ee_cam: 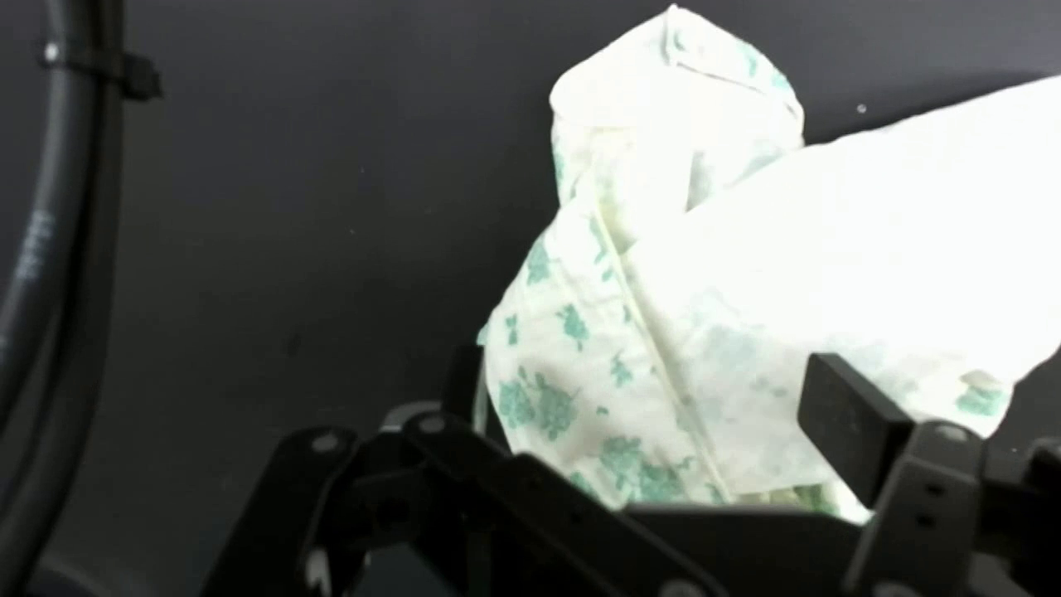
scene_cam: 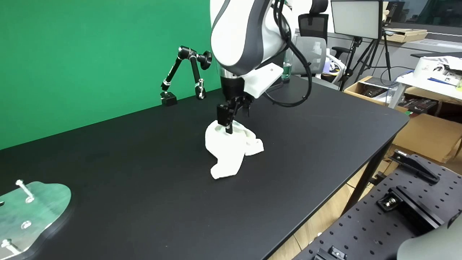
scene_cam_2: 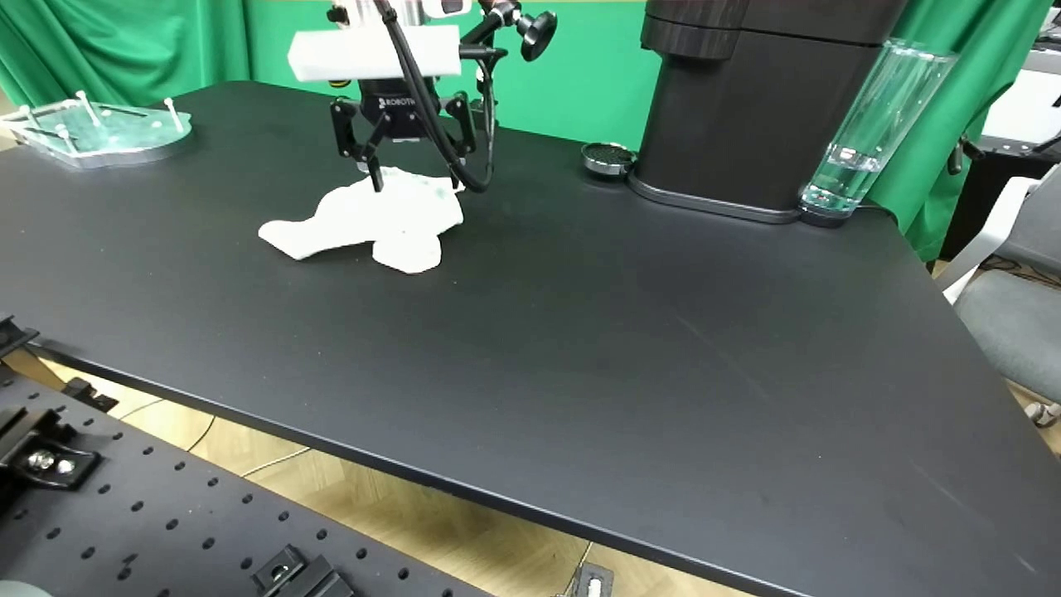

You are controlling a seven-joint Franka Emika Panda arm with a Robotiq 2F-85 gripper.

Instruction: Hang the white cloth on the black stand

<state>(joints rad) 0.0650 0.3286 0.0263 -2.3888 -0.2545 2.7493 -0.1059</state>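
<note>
The white cloth (scene_cam: 225, 148) lies crumpled on the black table in both exterior views (scene_cam_2: 390, 220). In the wrist view the cloth (ee_cam: 746, 265) shows a green printed pattern and folds. My gripper (scene_cam: 236, 122) points down over the cloth's back part. Its fingers are wide apart in an exterior view (scene_cam_2: 416, 181) and in the wrist view (ee_cam: 646, 373), with cloth between and below them. I cannot tell whether the fingertips touch the cloth. The black stand (scene_cam: 185, 53), a jointed arm with a knob, stands near the green wall behind the gripper; its knob (scene_cam_2: 539, 36) also shows beside the gripper.
A green board with white pegs (scene_cam: 47, 202) lies on the black table (scene_cam: 144, 202). A black appliance (scene_cam_2: 763, 108) with a clear water tank (scene_cam_2: 870, 133) stands at the back, beside a small round tin (scene_cam_2: 609, 157). A cable loop (ee_cam: 58, 249) hangs beside the gripper.
</note>
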